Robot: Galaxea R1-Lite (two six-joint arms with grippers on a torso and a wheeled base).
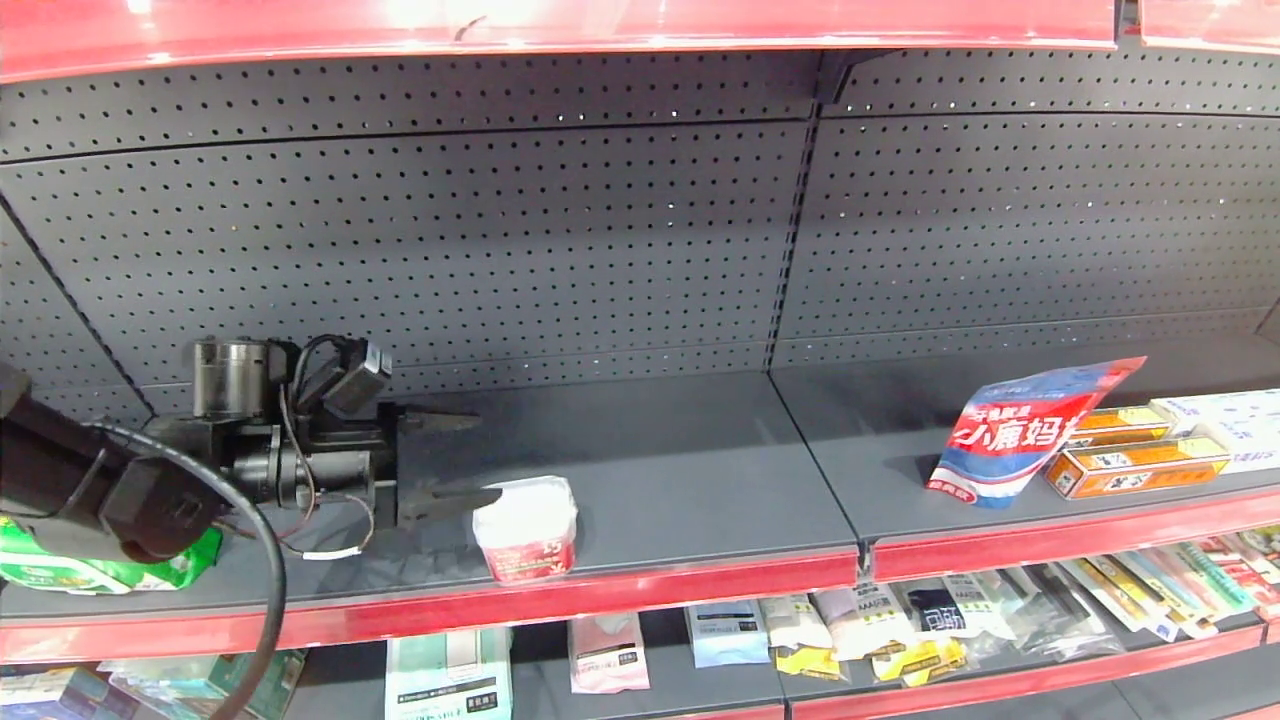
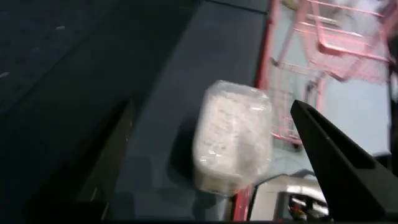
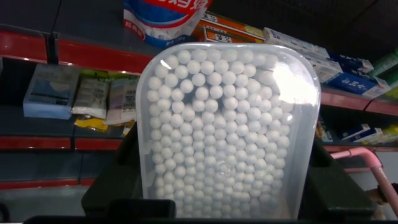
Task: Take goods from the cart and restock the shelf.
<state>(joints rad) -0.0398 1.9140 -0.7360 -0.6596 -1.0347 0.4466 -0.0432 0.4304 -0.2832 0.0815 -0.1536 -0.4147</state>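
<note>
Grey pegboard bay, dark shelf [image 1: 650, 470] with a red front lip. Status from my seat:

- First tub [image 1: 525, 530] of white beads stands upright on the shelf near the front edge, left of the bay divider. I count that one as stocked.
- Left gripper [image 1: 450, 460] is level over the shelf with its fingers spread, pinching nothing. The first tub sits just past the lower fingertip, touching or nearly; I can't tell which. The left wrist view has it ahead between the two fingers.
- Right gripper [image 3: 225, 140] has its fingers pressed on the sides of the second tub [image 3: 227, 124], same white beads, held in front of the shelving and not yet on the shelf.
- On the right bay: a blue-and-red bag [image 1: 1020, 430] leaning on the orange boxes [image 1: 1135, 465]. A green pack [image 1: 60, 570] lies under the left arm.
- Pink cart [image 2: 329, 37] is behind; I can't see its contents.

My read: one tub is placed and one is in hand. The second could go next to the first. How much is left in the cart is unknown.
</note>
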